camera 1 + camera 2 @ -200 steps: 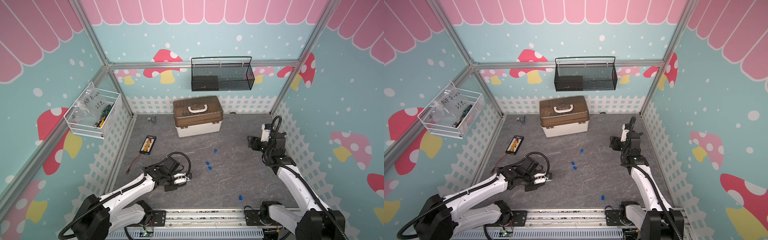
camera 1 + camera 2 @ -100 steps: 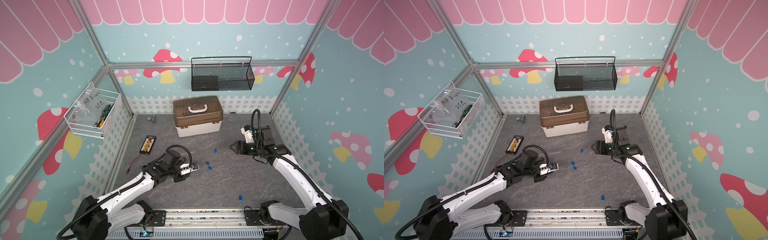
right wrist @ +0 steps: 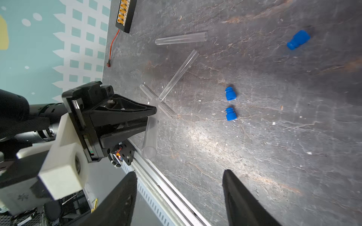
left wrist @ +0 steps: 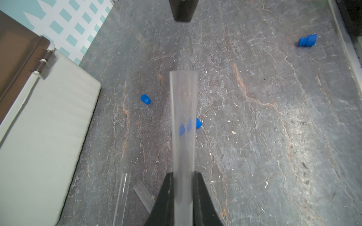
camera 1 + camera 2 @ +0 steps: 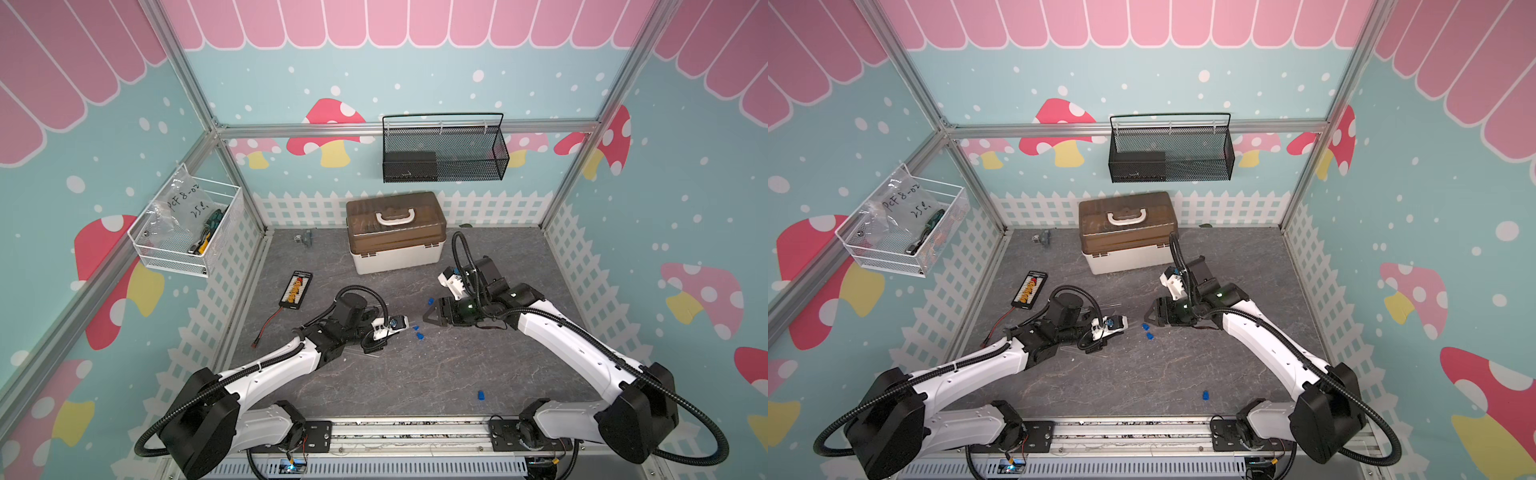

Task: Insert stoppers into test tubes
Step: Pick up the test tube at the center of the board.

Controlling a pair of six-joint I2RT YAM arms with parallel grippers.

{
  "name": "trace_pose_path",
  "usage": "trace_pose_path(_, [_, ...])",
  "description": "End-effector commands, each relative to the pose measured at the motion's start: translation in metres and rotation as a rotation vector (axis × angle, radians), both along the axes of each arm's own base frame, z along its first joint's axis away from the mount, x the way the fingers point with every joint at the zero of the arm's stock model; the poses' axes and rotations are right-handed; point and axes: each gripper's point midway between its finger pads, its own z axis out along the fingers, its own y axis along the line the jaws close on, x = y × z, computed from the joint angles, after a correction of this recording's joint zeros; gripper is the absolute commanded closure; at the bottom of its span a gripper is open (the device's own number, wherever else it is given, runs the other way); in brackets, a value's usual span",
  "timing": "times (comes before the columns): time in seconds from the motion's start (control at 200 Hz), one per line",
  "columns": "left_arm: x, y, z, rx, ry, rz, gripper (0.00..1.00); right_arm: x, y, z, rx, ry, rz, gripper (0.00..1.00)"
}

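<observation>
On the gray floor (image 5: 415, 374), all four blue stoppers (image 3: 230, 94) lie loose, so nothing is plugged yet. The left claw (image 4: 183, 176) squeezes one clear tube (image 4: 183, 117). Three more tubes (image 3: 181, 38) lie just beside it. The right claw (image 3: 179, 172) is spread wide, holding nothing, near two stoppers. There is lots of bare floor; the box (image 5: 397, 245) stands well away.

In front of the toolbox (image 5: 395, 232) the gap between the left gripper (image 4: 183, 176), with its held test tube (image 4: 183, 117) jutting out, and the right gripper (image 5: 428, 318) is tight — two stoppers (image 5: 419, 334) lie in it. Front-left of the toolbox, loose test tubes (image 3: 178, 75) clutter the floor (image 5: 415, 374). Farther in front the way is open — a lone stopper (image 5: 481, 395) lies there. Right of the toolbox the floor is bare.
</observation>
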Motion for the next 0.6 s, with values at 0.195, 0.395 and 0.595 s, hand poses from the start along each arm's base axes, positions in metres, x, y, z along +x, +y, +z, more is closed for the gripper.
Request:
trace_pose_path(0.195, [-0.005, -0.007, 0.0, -0.027, 0.008, -0.044, 0.84, -0.001, 0.036, 0.001, -0.011, 0.022, 0.011, 0.37])
trace_pose_path(0.395, [-0.005, -0.008, 0.002, -0.033, 0.001, -0.049, 0.84, -0.002, 0.041, -0.005, -0.012, 0.034, -0.006, 0.45])
trace_pose_path(0.595, [-0.005, -0.008, 0.001, -0.033, 0.007, -0.048, 0.84, -0.006, 0.049, -0.01, 0.002, 0.052, -0.005, 0.53])
